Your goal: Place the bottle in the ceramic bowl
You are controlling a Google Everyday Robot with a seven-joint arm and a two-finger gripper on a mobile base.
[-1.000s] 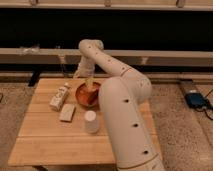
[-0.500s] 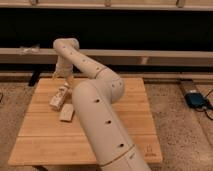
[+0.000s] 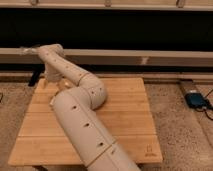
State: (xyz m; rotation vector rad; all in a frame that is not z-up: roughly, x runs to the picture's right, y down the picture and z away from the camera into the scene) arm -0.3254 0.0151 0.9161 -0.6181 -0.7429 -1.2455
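My gripper (image 3: 48,80) hangs at the end of the white arm (image 3: 82,125), over the far left corner of the wooden table (image 3: 125,115). The arm sweeps across the left half of the table and covers most of what stands there. The ceramic bowl is hidden behind the arm. A small pale bit (image 3: 52,101) shows at the arm's left edge; I cannot tell whether it is the bottle. The gripper holds nothing that I can see.
A blue device (image 3: 195,100) with a cable lies on the speckled floor to the right of the table. A long pale ledge (image 3: 150,57) and a dark wall run behind the table. A dark post (image 3: 35,77) stands at the far left corner.
The arm has swung further left and toward the camera. It now covers the bowl, the white cup, the beige block and most of the bottle's spot. The gripper has moved to the table's far left corner.
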